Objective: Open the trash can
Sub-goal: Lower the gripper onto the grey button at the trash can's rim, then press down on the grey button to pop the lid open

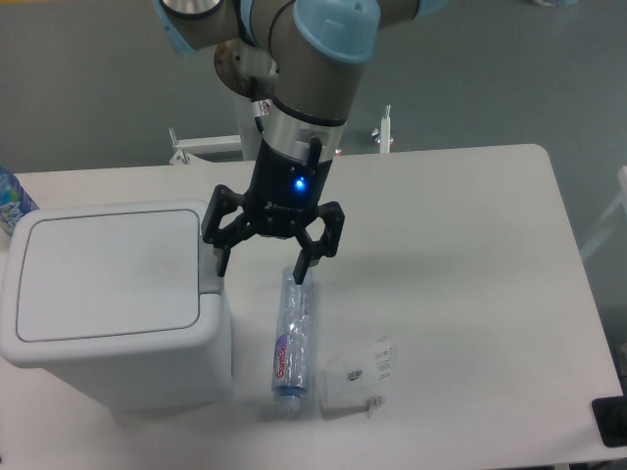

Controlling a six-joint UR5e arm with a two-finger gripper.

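The trash can [108, 304] is a big white boxy bin at the left of the table, its flat lid shut. A grey push-button [209, 266] sits on its right rim. My gripper [261, 270] hangs open just right of the bin, pointing down. Its left fingertip is over the push-button; whether it touches I cannot tell. Its right fingertip hovers above the top end of a clear plastic bottle [291, 338]. Nothing is held between the fingers.
The clear bottle lies lengthwise on the table right of the bin. A small clear packet [361, 372] lies beside it. A blue-labelled bottle [12, 201] peeks in at the left edge. A dark object [611, 421] sits at the bottom right corner.
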